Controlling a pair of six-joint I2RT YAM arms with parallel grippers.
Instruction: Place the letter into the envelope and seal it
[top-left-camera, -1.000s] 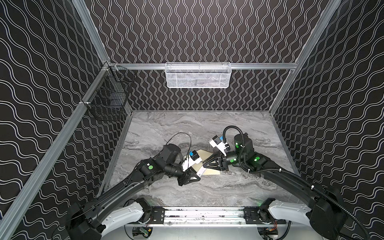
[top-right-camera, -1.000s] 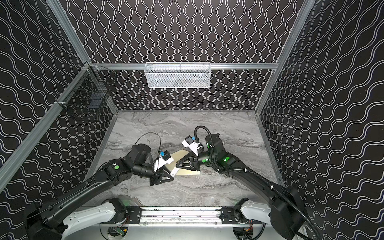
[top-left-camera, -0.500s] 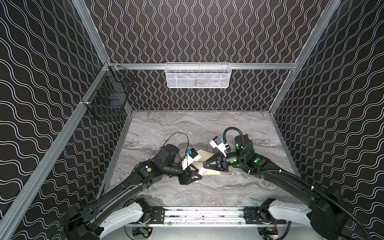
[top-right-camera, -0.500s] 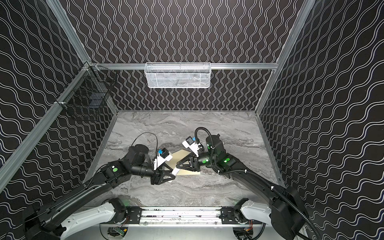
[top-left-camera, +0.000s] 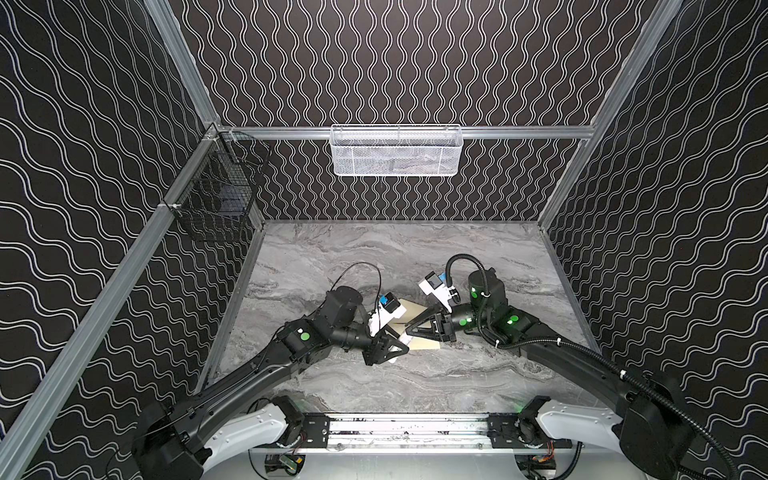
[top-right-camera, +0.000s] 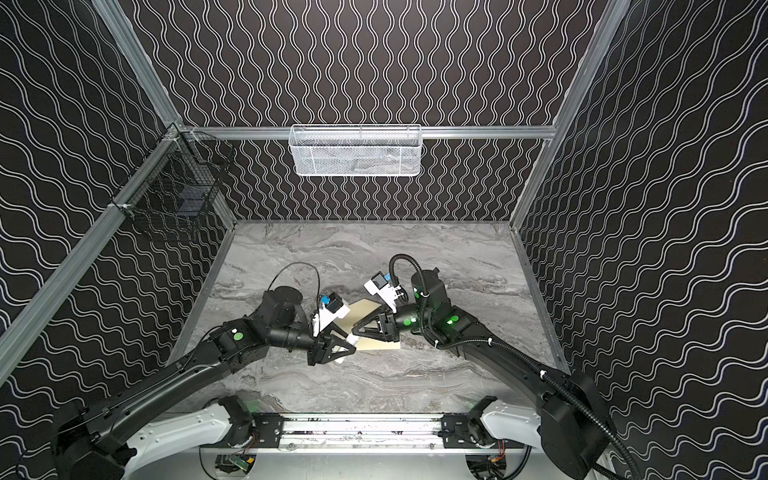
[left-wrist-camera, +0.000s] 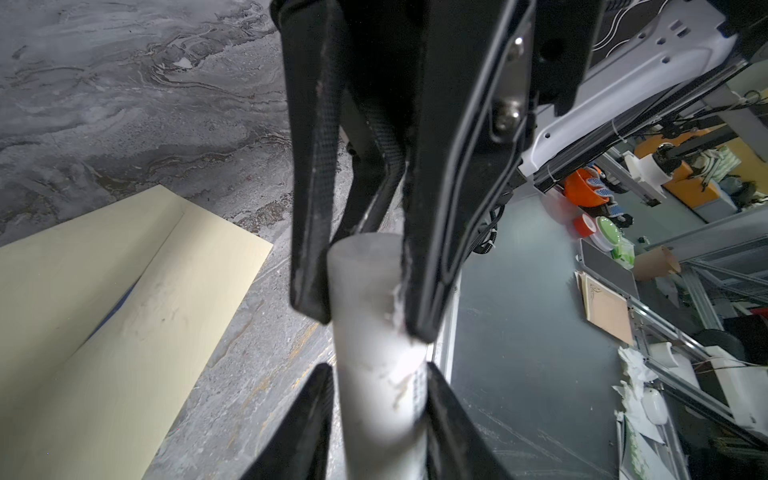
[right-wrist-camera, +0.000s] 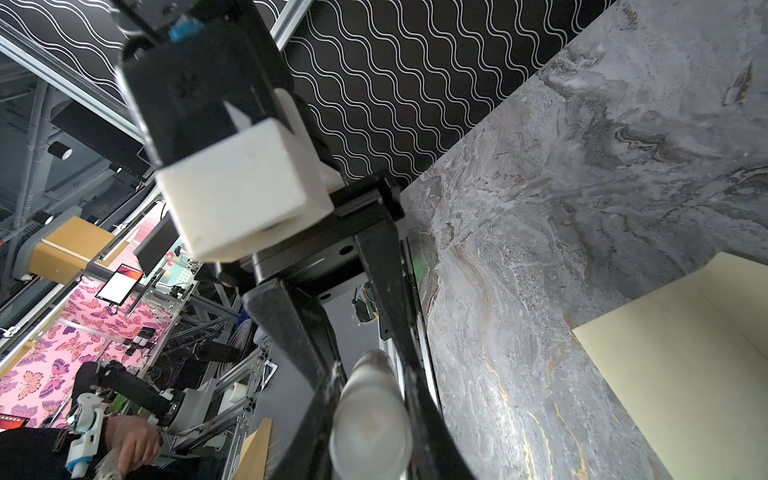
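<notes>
Left arm (top-left-camera: 300, 336), right arm (top-left-camera: 512, 322) raised; jaws clamped, tip-to-tip.

The envelope (left-wrist-camera: 83, 374) hides all but a blue sliver of the letter (left-wrist-camera: 110, 313); the white cylinder (right-wrist-camera: 370, 415) is blurred.

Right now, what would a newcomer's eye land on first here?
The two arms meet tip to tip mid-table: the left gripper and the right gripper both clamp one white cylinder. Right beside them, the cream envelope lies flat on the marble table, partly under the right gripper.
</notes>
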